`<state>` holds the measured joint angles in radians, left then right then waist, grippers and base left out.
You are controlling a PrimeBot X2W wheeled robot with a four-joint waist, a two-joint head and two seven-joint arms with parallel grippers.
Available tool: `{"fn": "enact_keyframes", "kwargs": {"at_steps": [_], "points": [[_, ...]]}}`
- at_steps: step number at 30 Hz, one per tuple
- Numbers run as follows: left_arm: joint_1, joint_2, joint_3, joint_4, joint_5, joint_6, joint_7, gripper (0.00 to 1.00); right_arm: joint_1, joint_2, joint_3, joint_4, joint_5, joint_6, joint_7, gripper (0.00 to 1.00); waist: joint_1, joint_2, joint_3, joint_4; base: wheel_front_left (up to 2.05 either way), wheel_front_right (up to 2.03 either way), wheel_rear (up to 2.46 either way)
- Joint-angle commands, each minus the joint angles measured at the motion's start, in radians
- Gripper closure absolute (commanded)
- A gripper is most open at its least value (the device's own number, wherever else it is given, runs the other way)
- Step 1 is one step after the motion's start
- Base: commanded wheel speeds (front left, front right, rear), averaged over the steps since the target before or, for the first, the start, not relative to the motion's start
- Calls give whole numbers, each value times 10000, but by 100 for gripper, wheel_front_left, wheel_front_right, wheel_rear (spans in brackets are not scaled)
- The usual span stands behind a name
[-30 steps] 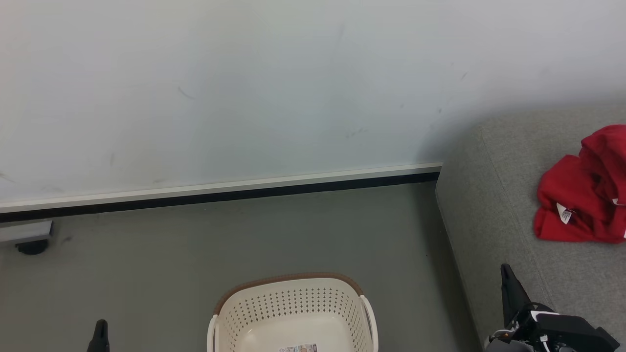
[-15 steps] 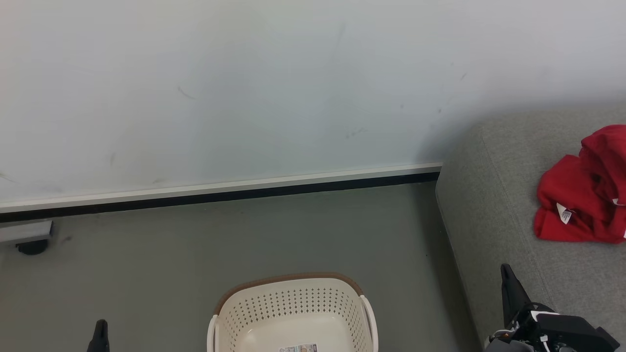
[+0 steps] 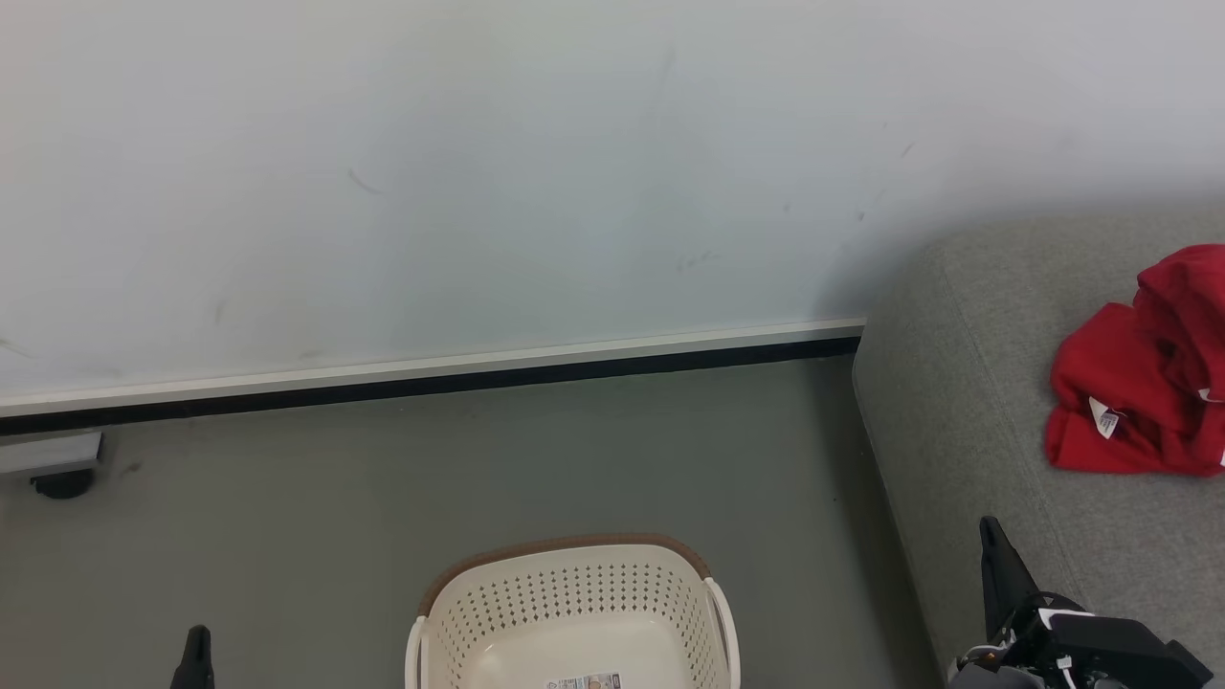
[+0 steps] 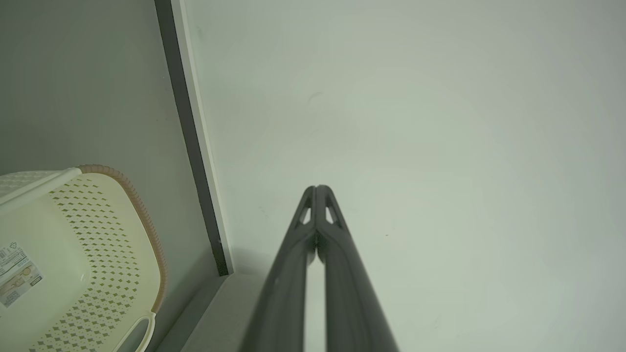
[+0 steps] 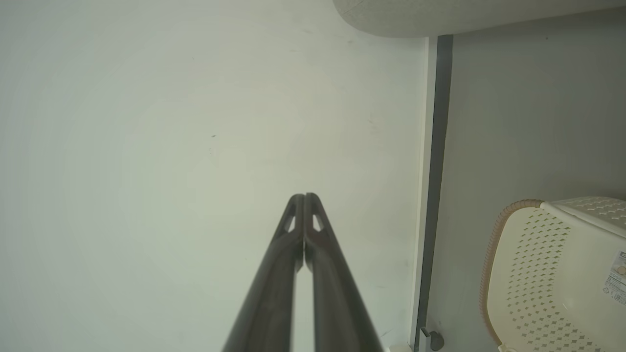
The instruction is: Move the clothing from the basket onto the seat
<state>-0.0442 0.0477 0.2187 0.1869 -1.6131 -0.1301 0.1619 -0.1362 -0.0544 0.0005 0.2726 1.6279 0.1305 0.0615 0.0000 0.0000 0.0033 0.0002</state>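
The red clothing (image 3: 1139, 383) lies bunched on the grey seat (image 3: 967, 383) at the right edge of the head view, a white label showing. The cream basket (image 3: 574, 612) stands on the floor at the bottom centre, with only a sticker on its bottom; it also appears as the basket (image 4: 73, 259) and the basket (image 5: 552, 274) in the wrist views. My left gripper (image 3: 197, 651) is at the lower left, its fingertips (image 4: 317, 188) pressed together, nothing held. My right gripper (image 3: 991, 536) rises over the seat's front edge, fingertips (image 5: 304, 196) touching, nothing held.
A pale wall (image 3: 478, 172) with a white and black baseboard (image 3: 431, 378) runs behind the grey floor (image 3: 478, 469). A grey fixture with a dark caster (image 3: 57, 478) sits at the far left by the wall.
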Motion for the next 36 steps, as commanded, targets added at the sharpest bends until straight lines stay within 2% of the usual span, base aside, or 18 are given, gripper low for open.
{"fn": "enact_keyframes", "kwargs": {"at_steps": [1,36], "points": [[-60,49,34,22,-30,-21,31,100,-87,29,-9,5,-12,4,25,100,0,0,0,0,0,0,0],[-58,49,34,21,-31,-21,29,100,-87,45,-30,6,-40,4,49,100,0,0,0,0,0,0,0]]}}
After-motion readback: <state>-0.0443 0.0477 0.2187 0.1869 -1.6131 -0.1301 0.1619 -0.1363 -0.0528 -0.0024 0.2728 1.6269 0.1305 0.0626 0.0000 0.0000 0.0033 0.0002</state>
